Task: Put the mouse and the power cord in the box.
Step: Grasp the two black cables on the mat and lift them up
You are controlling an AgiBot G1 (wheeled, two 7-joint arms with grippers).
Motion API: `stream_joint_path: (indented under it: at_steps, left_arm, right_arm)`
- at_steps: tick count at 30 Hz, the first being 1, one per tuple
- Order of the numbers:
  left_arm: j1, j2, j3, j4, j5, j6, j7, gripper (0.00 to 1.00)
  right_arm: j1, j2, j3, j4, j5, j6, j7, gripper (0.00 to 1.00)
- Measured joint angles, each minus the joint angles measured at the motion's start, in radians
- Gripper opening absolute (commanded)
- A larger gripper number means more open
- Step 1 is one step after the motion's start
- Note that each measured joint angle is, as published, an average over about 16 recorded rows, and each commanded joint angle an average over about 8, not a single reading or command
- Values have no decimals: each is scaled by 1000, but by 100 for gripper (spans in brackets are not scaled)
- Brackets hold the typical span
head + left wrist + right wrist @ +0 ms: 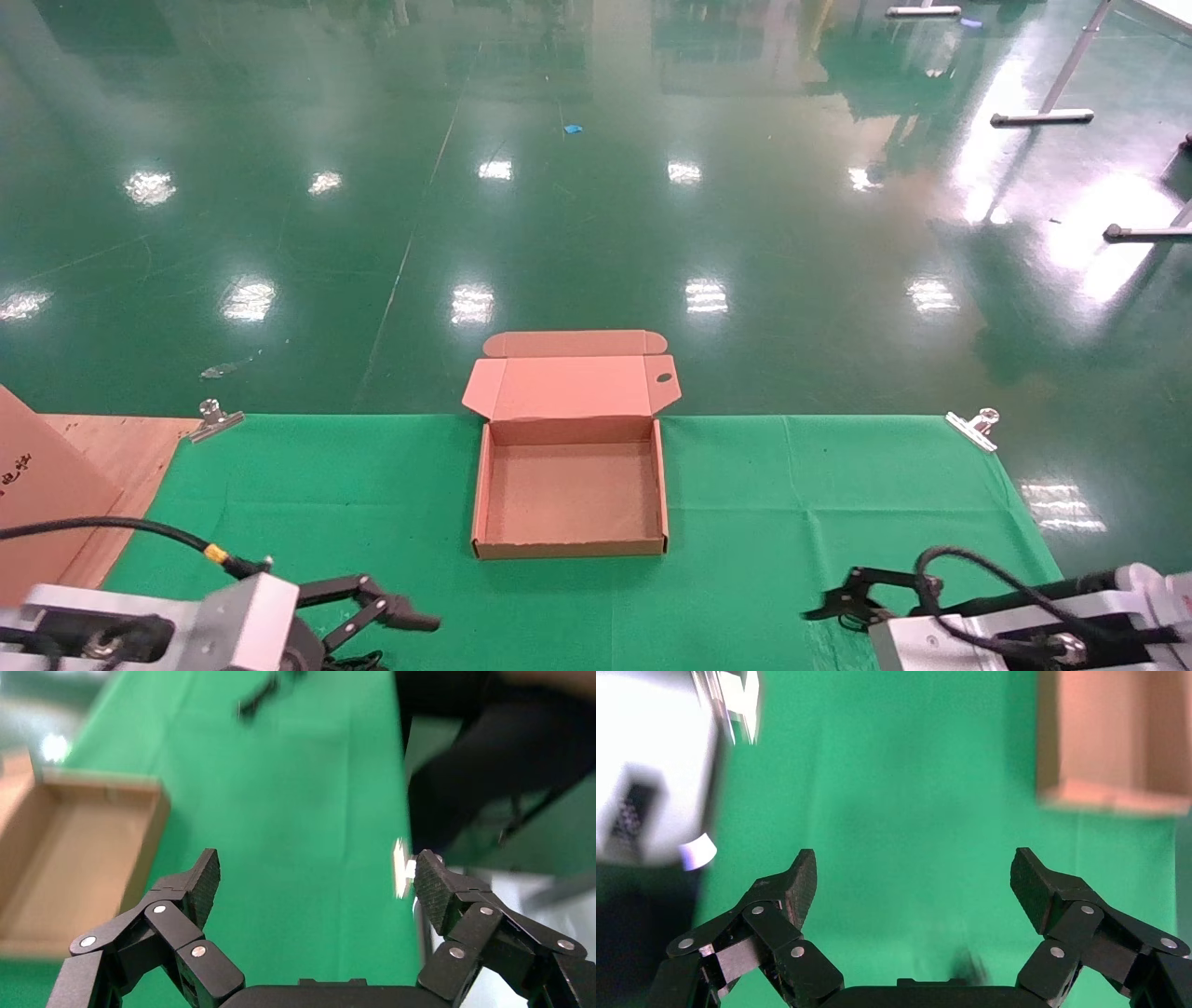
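Box [570, 485] sits lid-back on the green worktop [819, 503], open side up, ready to receive. It lies ahead of and between both sets of jaws. Left gripper [316, 881] well above the table at the near edge, jaws released, nothing between them. Right gripper [914, 878] likewise spread and empty. Mouse and power cord: not identifiable in any view. Judgement: nothing packed yet.

Silver wrist housings, thick black cables — black linkage fingers [204, 881] with textured pads, silver rivets.

left gripper [316, 881], right gripper [912, 881]: fingers spread, well above the table.
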Motion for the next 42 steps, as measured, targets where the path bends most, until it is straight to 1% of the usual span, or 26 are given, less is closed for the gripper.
stream_joint_path:
  at_steps: [4,8,11,15,19,24,36,42]
  left_arm:
    - [-63,31,53,80,108,-10,57,100]
    - [-125,73,111,162,233,-32,114,100]
    - [-165,109,151,228,323,-56,157,100]
    - [-203,158,197,320,428,-97,211,100]
    - [-227,202,228,409,500,-142,265,100]
    - [-247,246,248,513,548,-192,329,100]
    - [-283,322,280,701,613,-276,451,100]
    - [-292,351,288,776,628,-310,493,100]
  right_arm:
    - [62,-45,-72,-31,-156,6,-39,100]
    - [108,-88,-127,-87,-275,27,-82,100]
    - [130,-118,-157,-146,-343,54,-115,100]
    - [145,-156,-182,-244,-405,99,-160,100]
    - [150,-191,-198,-349,-446,151,-211,100]
    - [151,-235,-213,-486,-482,222,-280,100]
    - [162,-352,-226,-810,-512,402,-445,100]
    - [175,-401,-218,-948,-500,467,-519,100]
